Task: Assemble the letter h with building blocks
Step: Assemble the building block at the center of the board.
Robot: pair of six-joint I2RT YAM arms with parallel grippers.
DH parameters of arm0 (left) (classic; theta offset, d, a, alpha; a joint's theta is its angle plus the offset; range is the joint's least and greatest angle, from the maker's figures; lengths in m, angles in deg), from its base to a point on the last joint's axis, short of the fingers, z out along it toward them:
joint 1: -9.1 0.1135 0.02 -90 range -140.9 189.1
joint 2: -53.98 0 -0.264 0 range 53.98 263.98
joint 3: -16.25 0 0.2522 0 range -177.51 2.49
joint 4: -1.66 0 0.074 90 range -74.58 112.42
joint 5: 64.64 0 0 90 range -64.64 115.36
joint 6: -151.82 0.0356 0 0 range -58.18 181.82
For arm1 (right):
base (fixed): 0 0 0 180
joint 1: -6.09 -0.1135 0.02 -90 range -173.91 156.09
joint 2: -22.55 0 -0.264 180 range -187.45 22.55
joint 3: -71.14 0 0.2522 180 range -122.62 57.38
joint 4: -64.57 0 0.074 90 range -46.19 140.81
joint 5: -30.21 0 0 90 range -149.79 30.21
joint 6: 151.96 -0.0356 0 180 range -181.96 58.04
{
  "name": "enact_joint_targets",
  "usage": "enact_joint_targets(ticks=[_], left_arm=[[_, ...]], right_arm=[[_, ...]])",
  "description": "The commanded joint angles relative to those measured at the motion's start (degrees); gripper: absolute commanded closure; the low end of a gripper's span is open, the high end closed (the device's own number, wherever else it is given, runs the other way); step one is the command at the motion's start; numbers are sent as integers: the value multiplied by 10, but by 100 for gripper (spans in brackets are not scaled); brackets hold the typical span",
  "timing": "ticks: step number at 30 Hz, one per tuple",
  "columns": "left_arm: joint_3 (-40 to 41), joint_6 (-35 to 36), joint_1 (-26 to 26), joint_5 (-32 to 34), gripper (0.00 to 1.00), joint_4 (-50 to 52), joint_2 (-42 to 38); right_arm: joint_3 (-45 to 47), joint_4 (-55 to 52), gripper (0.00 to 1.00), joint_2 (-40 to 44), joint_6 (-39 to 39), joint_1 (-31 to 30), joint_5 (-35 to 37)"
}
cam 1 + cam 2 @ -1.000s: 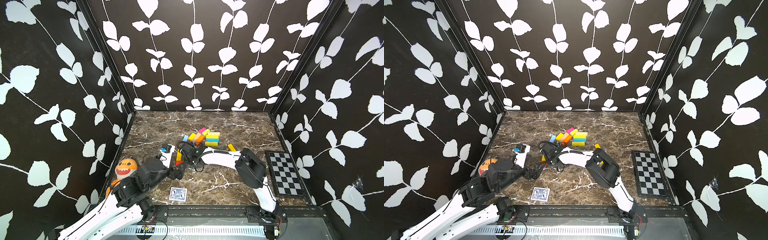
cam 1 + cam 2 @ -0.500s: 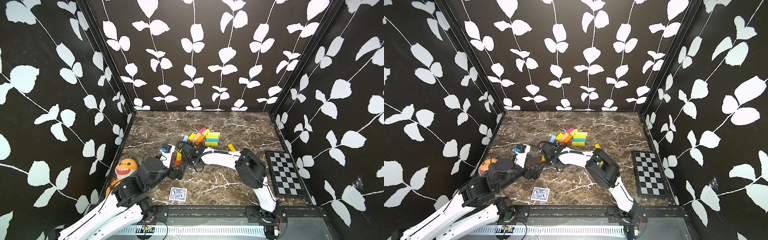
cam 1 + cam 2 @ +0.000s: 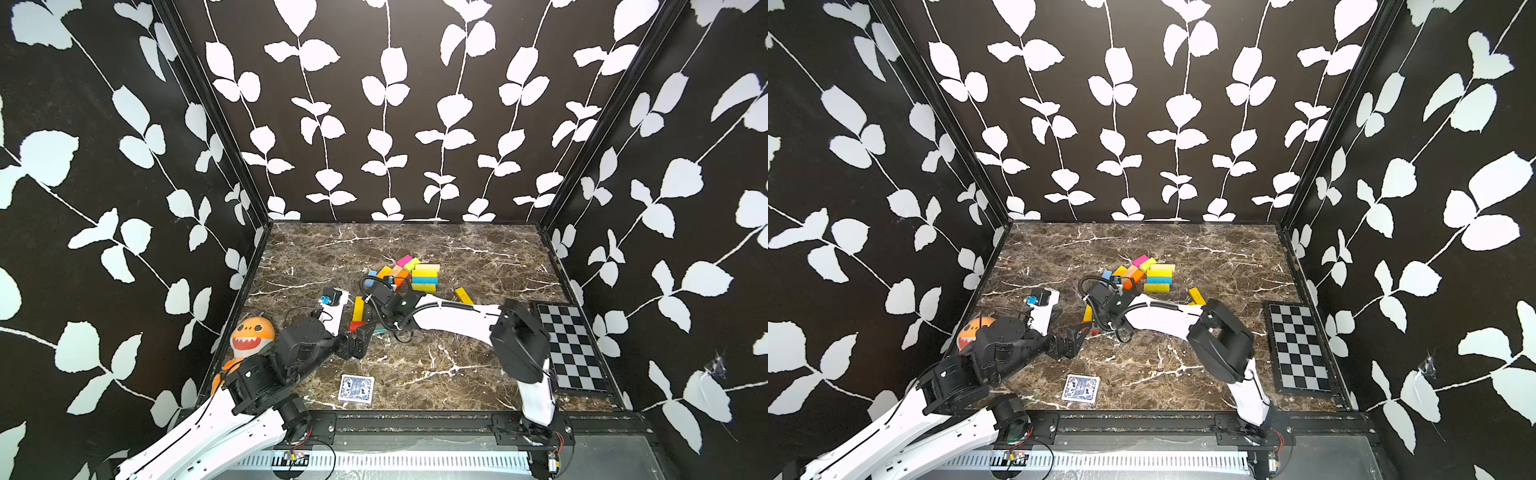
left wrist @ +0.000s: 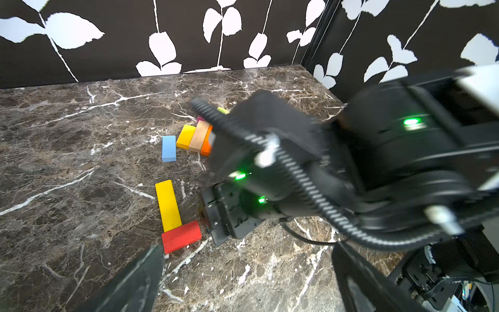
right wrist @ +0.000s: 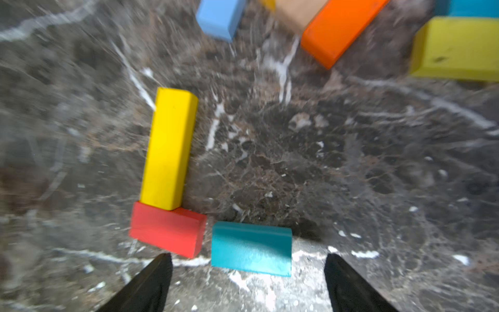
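Left of mid-table on the brown marble top [image 3: 457, 249]: long yellow wooden block [image 5: 168, 151], red wooden block [image 5: 167, 229] butted across its near end, teal wooden block [image 5: 251, 248] in line just beside red, small gap. Reads as stem plus bar, leg missing, I'd say. Right gripper [image 5: 247, 270] jaws spread over teal, gripping nothing. Left gripper [image 4: 248, 247] spread too, empty, near red. Next: fetch a block from the loose coloured pile [image 3: 409, 272] toward the back edge, lay it parallel to yellow off teal's end. No legible writing; blue-patterned card deck [image 3: 356, 388] by the front edge shows pattern only.

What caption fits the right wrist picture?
Open right gripper near teal wooden block, beside red wooden block and yellow wooden block.
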Motion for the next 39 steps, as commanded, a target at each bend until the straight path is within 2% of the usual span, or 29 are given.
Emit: enact_joint_targets(ticks=[1, 4, 7, 15, 22, 39], left_arm=[[10, -9, -1, 11, 1, -7, -7], [10, -10, -1, 9, 1, -6, -5], [8, -10, -1, 9, 1, -4, -2], [2, -9, -1, 9, 1, -3, 7], [3, -10, -1, 9, 1, -5, 14], [5, -13, -1, 11, 1, -4, 15]], right_arm=[[49, 75, 11, 33, 7, 16, -48], [94, 136, 11, 35, 0, 40, -138], [105, 158, 11, 30, 6, 48, -178], [125, 166, 11, 21, -12, 61, -185], [117, 179, 11, 3, -10, 57, -215], [107, 196, 12, -6, -23, 44, -221]])
